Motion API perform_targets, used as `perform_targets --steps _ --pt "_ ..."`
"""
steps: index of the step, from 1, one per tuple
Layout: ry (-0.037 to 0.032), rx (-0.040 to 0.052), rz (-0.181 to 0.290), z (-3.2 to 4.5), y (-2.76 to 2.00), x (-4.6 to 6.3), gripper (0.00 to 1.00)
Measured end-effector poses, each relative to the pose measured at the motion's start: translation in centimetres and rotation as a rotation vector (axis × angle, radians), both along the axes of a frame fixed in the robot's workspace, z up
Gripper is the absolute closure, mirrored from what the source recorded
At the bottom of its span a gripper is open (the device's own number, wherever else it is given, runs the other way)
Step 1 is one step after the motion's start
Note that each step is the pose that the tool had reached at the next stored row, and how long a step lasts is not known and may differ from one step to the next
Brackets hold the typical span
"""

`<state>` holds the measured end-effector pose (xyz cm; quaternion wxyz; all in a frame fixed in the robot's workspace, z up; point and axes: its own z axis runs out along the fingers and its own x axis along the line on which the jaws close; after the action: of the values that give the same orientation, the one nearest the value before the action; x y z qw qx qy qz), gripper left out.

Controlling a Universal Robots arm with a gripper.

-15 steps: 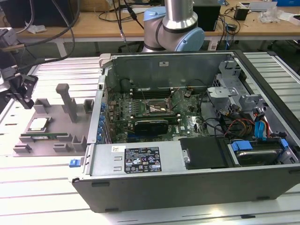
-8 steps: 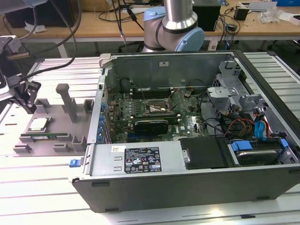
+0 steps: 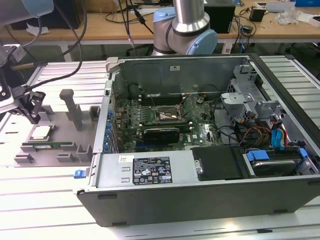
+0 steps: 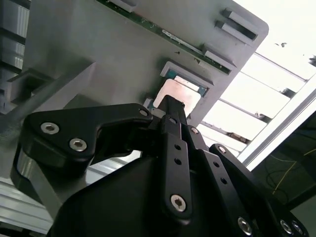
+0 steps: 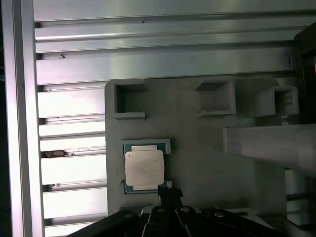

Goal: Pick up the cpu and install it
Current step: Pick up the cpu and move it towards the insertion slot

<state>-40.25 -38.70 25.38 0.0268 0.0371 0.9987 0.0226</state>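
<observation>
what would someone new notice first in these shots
The open computer case, its motherboard exposed, dominates the middle of the exterior view. At that view's left, the black tool hangs close above the silver-topped cpu, which lies in a recess of a grey holder plate.

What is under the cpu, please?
The cpu lies in a framed pocket of the grey holder plate. Its green edge shows around the metal top; the pocket floor beneath is covered.
</observation>
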Motion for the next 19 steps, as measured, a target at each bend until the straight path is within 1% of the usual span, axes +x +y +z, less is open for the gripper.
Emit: perform_targets --steps 4,6,10,13,16,17,19 --pt "0.0 0.0001 0.0 -0.75 0.19 -0.3 0.89" --pt "0.0 0.0 0.0 -1.28 0.29 -0.5 0.89" --pt "-0.0002 0.0002 0.0 -1.99 0.41 -0.9 0.89" --pt "0.0 0.0001 0.0 -3.01 0.52 -1.2 0.89" --pt "0.0 0.0001 0.0 -3.62 0.57 -1.4 0.89" --pt "-0.0001 0.0001 0.0 -3.78 0.57 -1.4 0.89" --pt "0.0001 0.0 0.0 -3.84 0.58 -1.4 0.89"
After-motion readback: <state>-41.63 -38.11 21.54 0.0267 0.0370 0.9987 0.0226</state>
